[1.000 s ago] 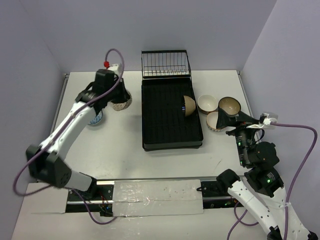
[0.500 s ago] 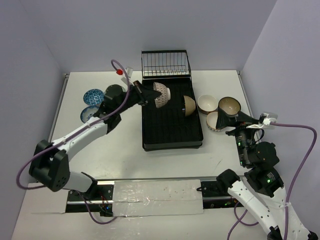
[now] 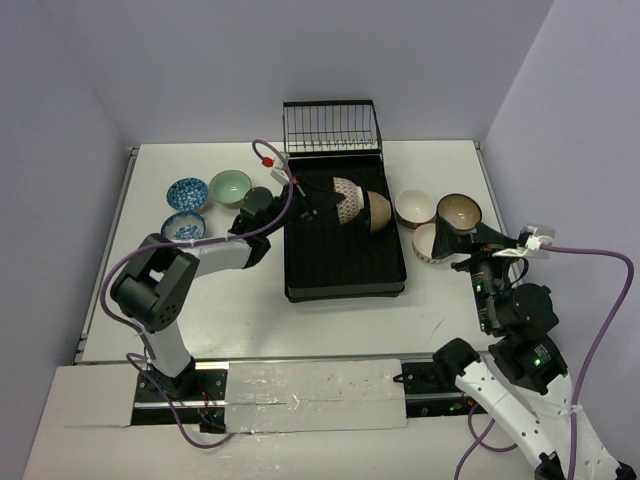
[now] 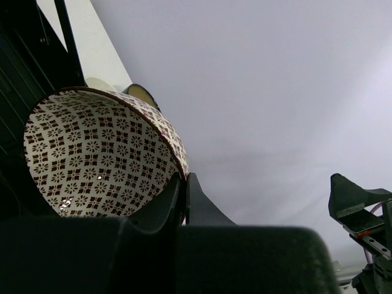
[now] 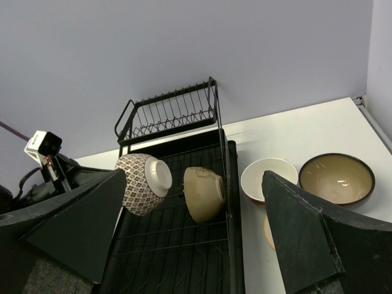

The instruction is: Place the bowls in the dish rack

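Note:
My left gripper is shut on the rim of a brown-and-white patterned bowl. It holds the bowl tilted on its side over the black dish rack, close beside a tan bowl that leans on edge in the rack. In the left wrist view the fingers pinch the bowl's wall. Two blue-white bowls and a pale green bowl sit on the table to the left. My right gripper is open and empty, above three bowls right of the rack.
The upright wire basket section stands at the rack's far end, also in the right wrist view. Purple walls close in the table at the back and sides. The patterned bowl and tan bowl cover the rack's far right part.
My left arm has carried the patterned bowl from the left of the table rightward over the rack, close beside the tan bowl, uncovering the green and blue bowls. The right arm has not moved.

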